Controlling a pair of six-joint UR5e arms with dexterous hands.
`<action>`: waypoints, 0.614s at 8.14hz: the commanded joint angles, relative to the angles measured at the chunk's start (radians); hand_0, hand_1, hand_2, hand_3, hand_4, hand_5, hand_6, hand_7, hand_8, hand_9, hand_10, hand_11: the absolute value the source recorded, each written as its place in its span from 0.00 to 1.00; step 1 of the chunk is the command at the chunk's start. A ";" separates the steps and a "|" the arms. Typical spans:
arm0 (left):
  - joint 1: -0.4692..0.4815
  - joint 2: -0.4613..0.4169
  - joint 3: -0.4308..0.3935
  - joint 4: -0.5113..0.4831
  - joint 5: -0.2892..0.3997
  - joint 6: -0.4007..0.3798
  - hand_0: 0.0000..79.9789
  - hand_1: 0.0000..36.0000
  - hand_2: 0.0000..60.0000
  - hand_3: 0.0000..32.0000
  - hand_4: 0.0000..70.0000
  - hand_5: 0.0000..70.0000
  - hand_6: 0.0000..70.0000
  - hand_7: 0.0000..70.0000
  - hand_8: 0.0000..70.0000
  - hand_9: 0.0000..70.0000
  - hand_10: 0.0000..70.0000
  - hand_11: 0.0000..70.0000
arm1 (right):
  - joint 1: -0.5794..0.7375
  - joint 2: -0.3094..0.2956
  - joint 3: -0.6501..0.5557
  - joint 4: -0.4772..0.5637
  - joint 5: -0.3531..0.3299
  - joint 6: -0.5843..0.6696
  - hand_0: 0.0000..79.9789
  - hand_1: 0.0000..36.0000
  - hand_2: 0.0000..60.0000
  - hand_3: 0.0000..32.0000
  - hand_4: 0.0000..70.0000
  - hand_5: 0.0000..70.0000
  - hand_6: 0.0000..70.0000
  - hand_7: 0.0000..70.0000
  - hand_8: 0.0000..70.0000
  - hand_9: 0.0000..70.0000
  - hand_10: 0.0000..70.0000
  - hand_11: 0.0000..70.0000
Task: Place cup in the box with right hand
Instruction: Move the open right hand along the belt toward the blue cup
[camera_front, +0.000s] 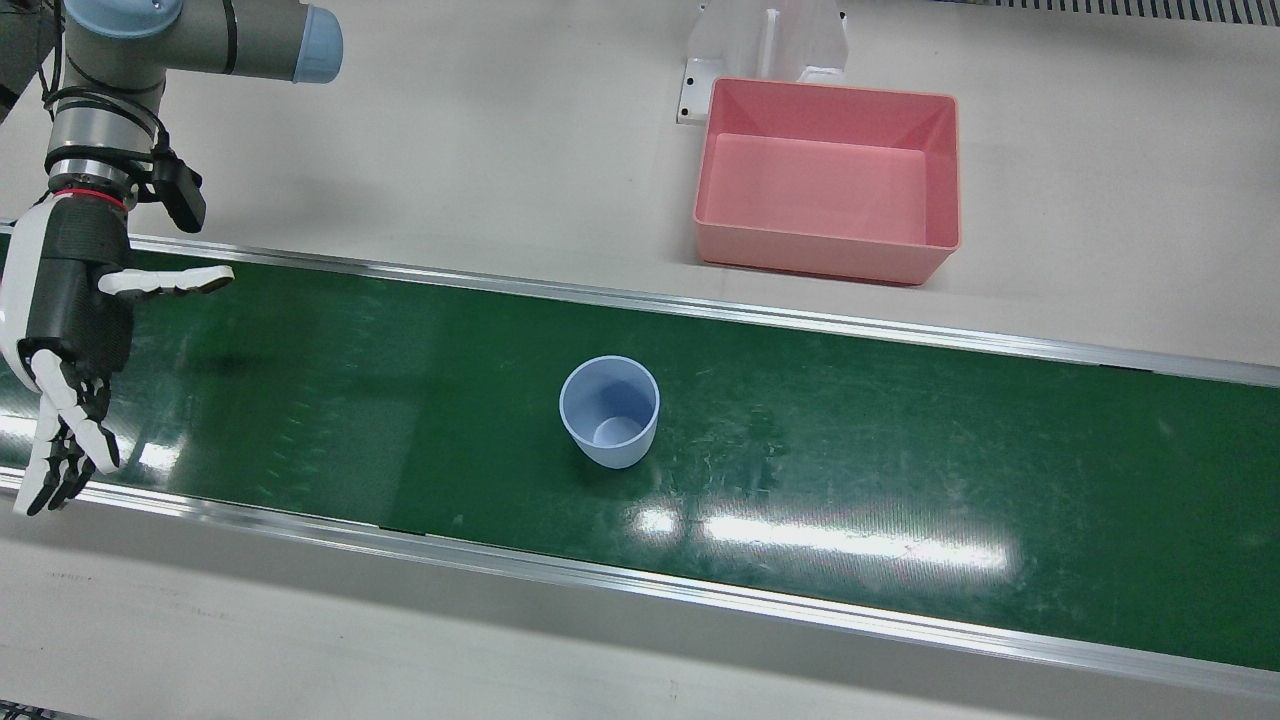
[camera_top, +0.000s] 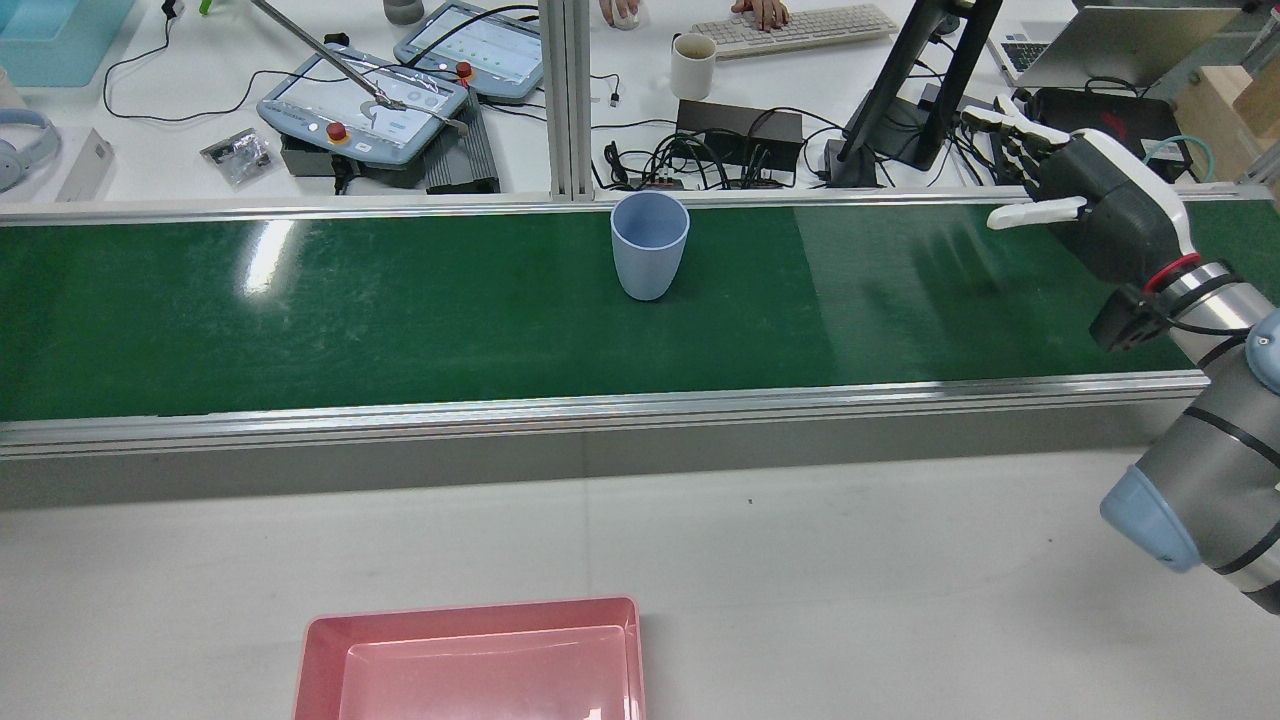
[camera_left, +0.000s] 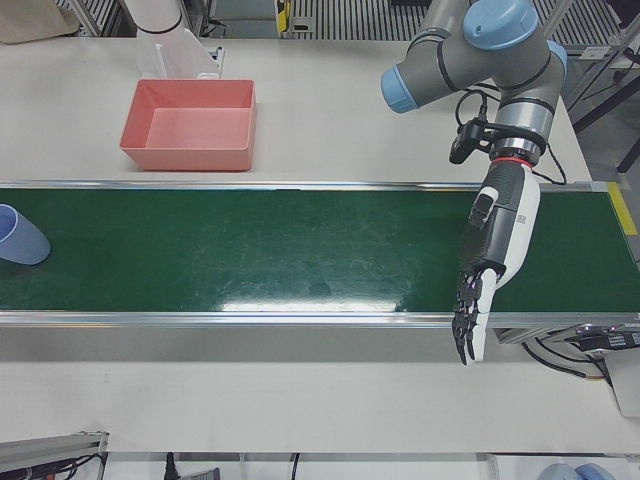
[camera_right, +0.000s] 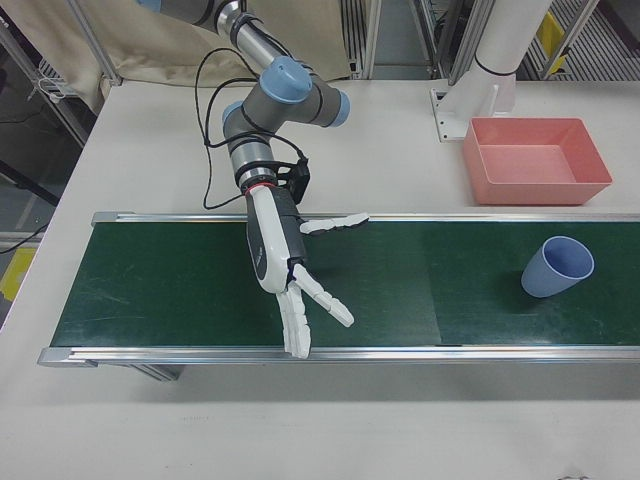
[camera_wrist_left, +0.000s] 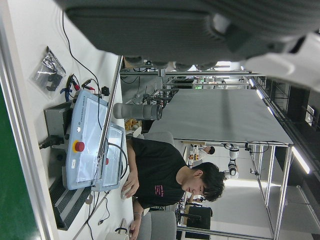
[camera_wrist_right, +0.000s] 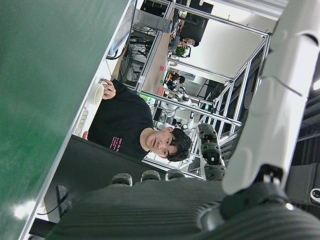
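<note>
Cup (camera_front: 609, 410) in pale blue stands upright and empty on the green conveyor belt (camera_front: 900, 460), near the belt's middle in the front view, touched by nothing. Along the belt from the cup, well apart from it, the right robot hand (camera_front: 70, 330) hangs over the belt's end with its fingers (camera_front: 60, 450) spread wide and the thumb stuck out sideways, holding nothing; the right-front view shows the same splayed pose, palm toward the belt. Off toward the belt's other end, the left robot hand (camera_left: 490, 265) also hangs with fingers straight and parted, empty, reaching past the belt's rail; the cup sits at the opposite edge of that view. Beyond the belt from the cup, on the pale counter (camera_front: 450, 150), rests the pink box (camera_front: 828, 180), open-topped and empty, apart from the belt's rail. Across the belt from the box, in the rear view, two teach pendants (camera_top: 365, 105) with red stop buttons lie on a desk beside a white mug (camera_top: 692, 65) and a keyboard (camera_top: 795, 30). Hand cameras catch a seated person (camera_wrist_left: 170, 180) in a black shirt with small pink chest lettering, too small to read.
</note>
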 joint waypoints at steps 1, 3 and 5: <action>0.000 0.000 0.000 0.000 0.000 0.000 0.00 0.00 0.00 0.00 0.00 0.00 0.00 0.00 0.00 0.00 0.00 0.00 | -0.020 0.000 0.002 0.000 0.002 -0.002 0.66 0.48 0.00 0.15 0.00 0.07 0.00 0.00 0.00 0.00 0.00 0.00; 0.000 0.000 0.000 0.000 0.000 0.000 0.00 0.00 0.00 0.00 0.00 0.00 0.00 0.00 0.00 0.00 0.00 0.00 | -0.040 0.001 0.000 0.000 0.003 -0.002 0.66 0.48 0.00 0.18 0.00 0.07 0.00 0.00 0.00 0.00 0.00 0.00; 0.000 0.000 0.000 0.000 0.000 0.000 0.00 0.00 0.00 0.00 0.00 0.00 0.00 0.00 0.00 0.00 0.00 0.00 | -0.077 0.001 0.013 0.000 0.034 -0.002 0.66 0.48 0.00 0.14 0.00 0.08 0.00 0.00 0.00 0.00 0.00 0.00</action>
